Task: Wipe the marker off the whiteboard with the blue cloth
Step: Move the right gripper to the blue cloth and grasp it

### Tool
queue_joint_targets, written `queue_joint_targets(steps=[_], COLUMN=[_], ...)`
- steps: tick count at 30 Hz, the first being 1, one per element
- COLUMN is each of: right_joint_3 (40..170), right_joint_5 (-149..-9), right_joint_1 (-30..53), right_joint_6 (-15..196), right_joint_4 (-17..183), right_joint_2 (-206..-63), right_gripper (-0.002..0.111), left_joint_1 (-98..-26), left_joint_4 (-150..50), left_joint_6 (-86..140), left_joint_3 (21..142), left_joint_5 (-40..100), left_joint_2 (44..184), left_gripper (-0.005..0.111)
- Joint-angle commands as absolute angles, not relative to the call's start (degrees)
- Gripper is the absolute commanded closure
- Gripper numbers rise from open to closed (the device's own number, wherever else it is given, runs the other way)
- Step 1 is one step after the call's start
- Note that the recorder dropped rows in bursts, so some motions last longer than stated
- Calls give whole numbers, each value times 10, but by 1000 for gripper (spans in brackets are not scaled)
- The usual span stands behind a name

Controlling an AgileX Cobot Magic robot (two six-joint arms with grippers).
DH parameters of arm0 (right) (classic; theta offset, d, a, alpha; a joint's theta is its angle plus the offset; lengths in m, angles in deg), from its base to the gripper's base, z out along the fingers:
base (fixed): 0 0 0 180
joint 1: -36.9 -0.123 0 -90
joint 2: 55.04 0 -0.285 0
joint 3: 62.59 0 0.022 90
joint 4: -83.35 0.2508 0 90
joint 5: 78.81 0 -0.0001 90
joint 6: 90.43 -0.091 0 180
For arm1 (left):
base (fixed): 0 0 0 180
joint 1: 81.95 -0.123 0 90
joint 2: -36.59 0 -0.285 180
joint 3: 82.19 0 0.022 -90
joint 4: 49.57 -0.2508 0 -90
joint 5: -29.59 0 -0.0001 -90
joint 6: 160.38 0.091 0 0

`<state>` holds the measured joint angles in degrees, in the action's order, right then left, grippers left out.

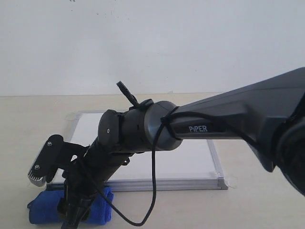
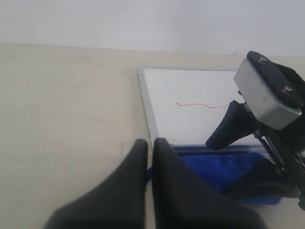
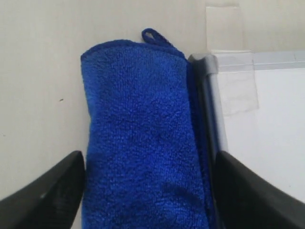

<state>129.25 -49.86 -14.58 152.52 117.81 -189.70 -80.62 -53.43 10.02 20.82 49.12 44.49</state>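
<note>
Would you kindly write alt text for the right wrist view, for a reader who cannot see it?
A rolled blue cloth lies on a beige table, between the two black fingers of the open right pincer. One side runs along the whiteboard frame near its taped corner.

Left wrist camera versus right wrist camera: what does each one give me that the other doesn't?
Only the left wrist view shows the red marker line on the whiteboard, and the left gripper, shut, off the board. Only the right wrist view shows the hanging loop of the blue cloth. Both show the cloth lying along the board's frame, with the open right gripper over it.
</note>
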Motion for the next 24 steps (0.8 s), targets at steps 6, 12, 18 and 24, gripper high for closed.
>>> queue_joint_targets(steps=[6,12,18,24], right_joint_3=[1297,1297,1297,1297], right_joint_5=[-497,-495,-478,-457], right_joint_1=[-144,-144,-144,-144], right_joint_6=[1527,1527,1515,1498], right_joint_4=[1187,1189,1189,1190], right_joint_2=[-1920,-1926,-1928,-1927], right_gripper=[38,38,57,109], left_joint_1=[-803,-803,-803,-803], left_joint_4=[-535,-535,-535,-535], left_joint_6=[103,103,103,103], left_joint_3=[206,206,206,206], left_joint_5=[490,490,490,490], left_joint_2=[444,444,444,444], left_gripper=[103,103,103,103])
